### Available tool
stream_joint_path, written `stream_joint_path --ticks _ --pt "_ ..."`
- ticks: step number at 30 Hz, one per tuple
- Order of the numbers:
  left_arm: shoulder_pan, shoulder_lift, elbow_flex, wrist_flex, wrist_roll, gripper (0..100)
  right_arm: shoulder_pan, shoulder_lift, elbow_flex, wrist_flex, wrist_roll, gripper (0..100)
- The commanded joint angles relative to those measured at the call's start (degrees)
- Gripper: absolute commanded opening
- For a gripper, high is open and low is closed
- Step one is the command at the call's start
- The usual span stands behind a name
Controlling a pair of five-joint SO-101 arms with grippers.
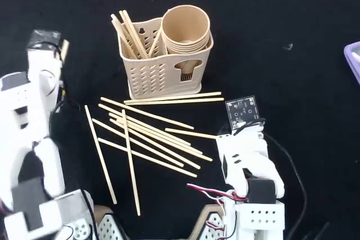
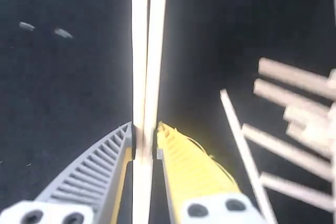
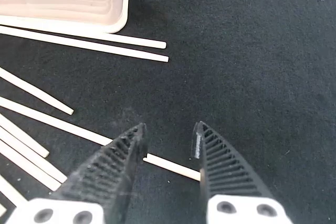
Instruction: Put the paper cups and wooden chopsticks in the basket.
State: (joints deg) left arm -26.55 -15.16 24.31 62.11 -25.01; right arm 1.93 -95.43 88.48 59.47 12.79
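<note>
Presently the left gripper point(image 2: 144, 129) is pinching a pair of chopsticks point(image 2: 145, 51) side by side between its grey and yellow fingers, the sticks running straight out past the tips. In the high view this arm stands along the table's point(image 1: 292, 21) left edge, well apart from the basket point(image 1: 163, 77).

The right gripper point(image 3: 169, 132) is spread, its two dark fingers either side of the end of a single chopstick point(image 3: 167, 163) that lies flat on the black table; whether they touch it I cannot tell.

The basket sits near the middle of the far edge. Its right compartment holds the stacked paper cups point(image 1: 185, 26), its left a bundle of upright chopsticks point(image 1: 128, 33). Two more sticks point(image 1: 174, 99) lie just beside its foot, and the loose chopsticks point(image 1: 146, 133) fan across the table's middle toward the near edge.
</note>
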Motion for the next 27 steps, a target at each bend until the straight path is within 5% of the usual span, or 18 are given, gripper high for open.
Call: stream_joint_path --ticks 1,7,13,27 --pt "-0.13 -14.51 -1.71 -0.97 13.89 3 0.62 -0.92 -0.22 -0.35 -0.35 15.2" --pt "3.91 -33.85 1.71 -9.32 30.24 3 0.62 -0.92 -0.22 -0.35 -0.35 15.2" --pt "9.98 -45.19 4.88 -18.02 37.63 3 0.62 -0.92 -0.22 -0.26 -0.35 15.2" --pt "29.49 -40.09 7.96 -49.32 44.48 3 0.62 -0.92 0.48 -0.62 -0.26 15.2"
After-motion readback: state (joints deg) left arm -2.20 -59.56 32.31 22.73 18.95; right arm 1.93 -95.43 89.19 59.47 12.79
